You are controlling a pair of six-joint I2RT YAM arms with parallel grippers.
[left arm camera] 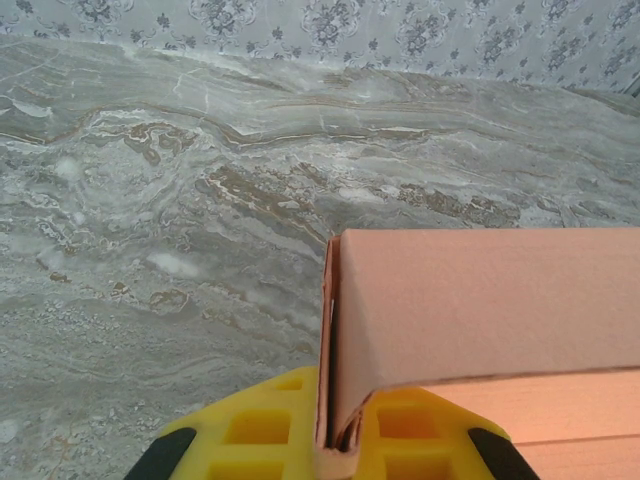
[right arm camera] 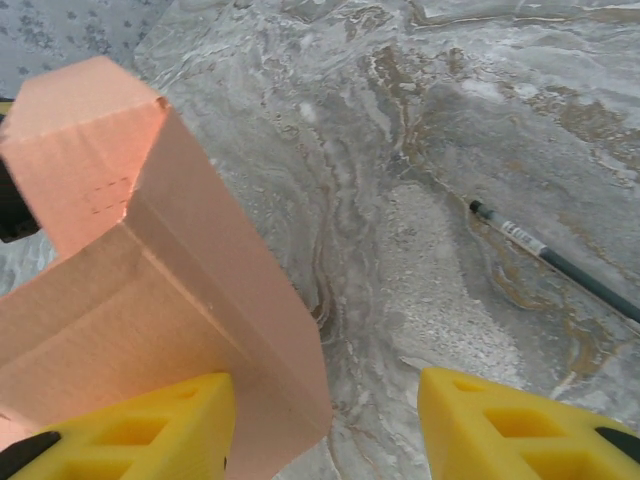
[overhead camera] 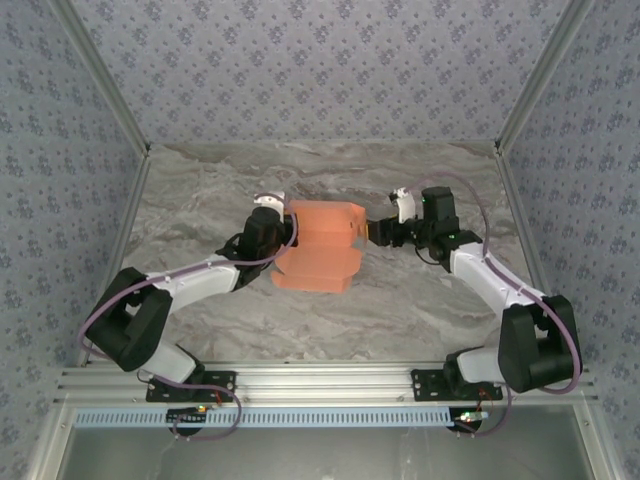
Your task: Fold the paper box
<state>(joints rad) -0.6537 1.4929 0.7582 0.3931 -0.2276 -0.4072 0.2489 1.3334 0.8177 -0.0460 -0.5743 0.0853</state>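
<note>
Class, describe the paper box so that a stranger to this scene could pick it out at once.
On the grey marble table, look to the middle, between the left gripper and the right gripper. There sits the paper box, half-folded card pinched by the left gripper. Nothing else there is salmon-orange.

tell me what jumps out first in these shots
The salmon-orange paper box stands out at the middle of the marble table, partly folded. The left gripper is clamped on its left edge, while the right gripper sits open at its right side.
</note>
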